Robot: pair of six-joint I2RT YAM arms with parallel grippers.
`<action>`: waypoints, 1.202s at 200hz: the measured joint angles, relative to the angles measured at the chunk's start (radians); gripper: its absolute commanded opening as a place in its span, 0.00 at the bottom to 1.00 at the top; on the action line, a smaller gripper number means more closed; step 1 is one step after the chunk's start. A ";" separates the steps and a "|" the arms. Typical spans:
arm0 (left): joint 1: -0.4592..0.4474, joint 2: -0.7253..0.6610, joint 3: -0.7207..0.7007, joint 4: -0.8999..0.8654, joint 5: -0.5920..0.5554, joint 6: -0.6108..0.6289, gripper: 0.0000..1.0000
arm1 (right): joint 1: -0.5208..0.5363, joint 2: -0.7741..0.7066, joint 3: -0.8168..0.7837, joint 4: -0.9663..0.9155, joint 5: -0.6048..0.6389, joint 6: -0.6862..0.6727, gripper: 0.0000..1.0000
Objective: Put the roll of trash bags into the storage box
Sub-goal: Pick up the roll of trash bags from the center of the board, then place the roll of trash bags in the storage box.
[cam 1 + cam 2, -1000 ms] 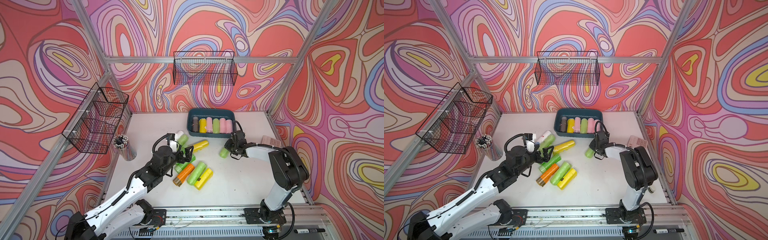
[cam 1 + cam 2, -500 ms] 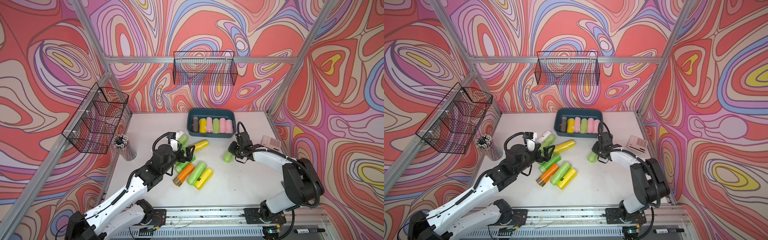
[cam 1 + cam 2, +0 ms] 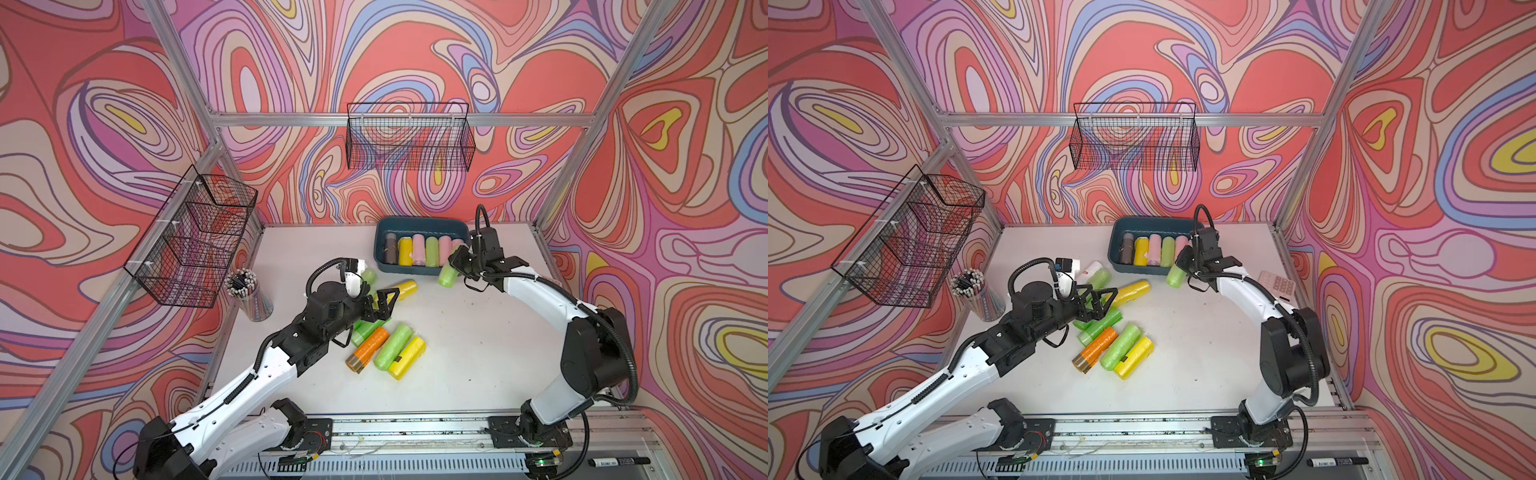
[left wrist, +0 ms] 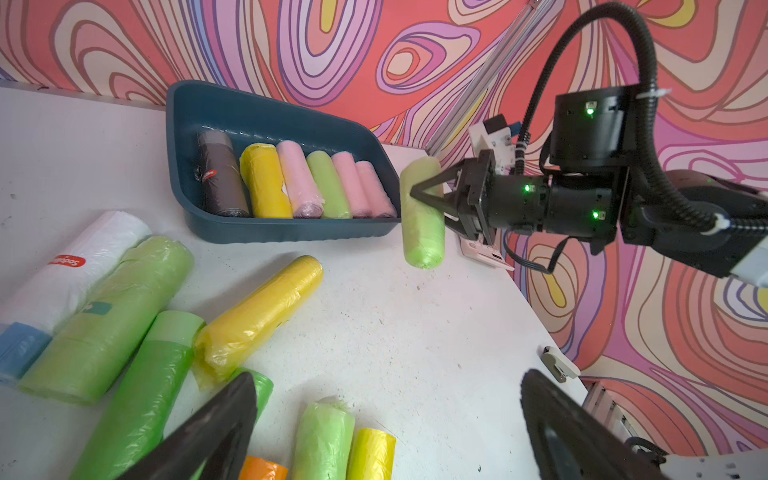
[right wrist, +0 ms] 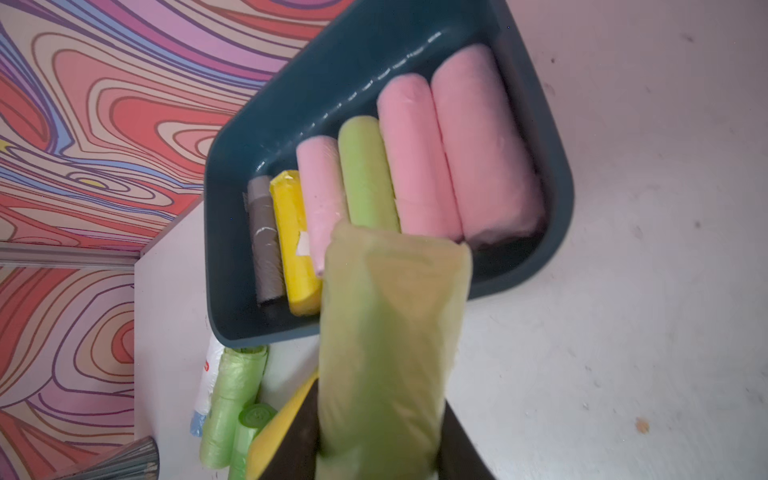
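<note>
Since a second ago: the right arm's elbow has swung outward, and the light green roll (image 3: 447,276) has gone from open table up toward the blue box (image 3: 419,225). Left arm is much as it was.

Right gripper (image 3: 457,261): clamped across the middle of the light green roll, one finger on each side. This is plainest in the left wrist view, where the roll (image 4: 422,237) hangs at the box's near right corner, outside it. It runs roughly parallel to the rolls already inside and appears clear of the table (image 3: 457,353). In the right wrist view the roll's (image 5: 390,332) far end overlaps the box's (image 5: 332,83) near wall. Whether it touches the rim I cannot tell; the picture is soft there.

Blue box: at the back of the table in both top views. Six rolls lie side by side in it: dark grey roll (image 4: 220,178), then yellow, pink, green, pink, pink.

Left gripper (image 3: 380,305): jaws wide apart, holding nothing, hovering over the loose pile left of centre. The pile has a white roll (image 4: 83,266), several green ones, an orange roll (image 3: 368,349) and a yellow one. A long yellow roll (image 3: 399,289) lies between the pile and the box.

Pencil cup (image 3: 249,291) stands at the left edge, below a wire basket (image 3: 191,241). A second basket (image 3: 409,137) hangs on the back wall. Black marker (image 3: 615,462) lies on the front rail.
</note>
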 measured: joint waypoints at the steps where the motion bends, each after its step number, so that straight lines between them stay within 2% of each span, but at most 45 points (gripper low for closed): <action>1: 0.000 0.001 0.001 -0.001 0.000 0.000 1.00 | 0.000 0.003 0.004 0.000 0.000 -0.001 0.16; 33: 0.000 0.035 0.052 -0.041 -0.001 0.002 1.00 | 0.000 0.176 0.212 -0.059 0.018 -0.071 0.15; 61: 0.000 0.061 0.094 -0.079 -0.008 0.013 1.00 | 0.001 0.325 0.386 -0.137 0.087 -0.146 0.14; 126: 0.000 0.116 0.183 -0.136 -0.032 0.050 1.00 | 0.001 0.519 0.665 -0.309 0.287 -0.315 0.13; 182: 0.000 0.175 0.203 -0.141 -0.031 0.042 1.00 | 0.001 0.591 0.719 -0.336 0.381 -0.415 0.14; 240: 0.000 0.258 0.269 -0.142 -0.015 0.019 1.00 | 0.001 0.646 0.745 -0.305 0.395 -0.499 0.16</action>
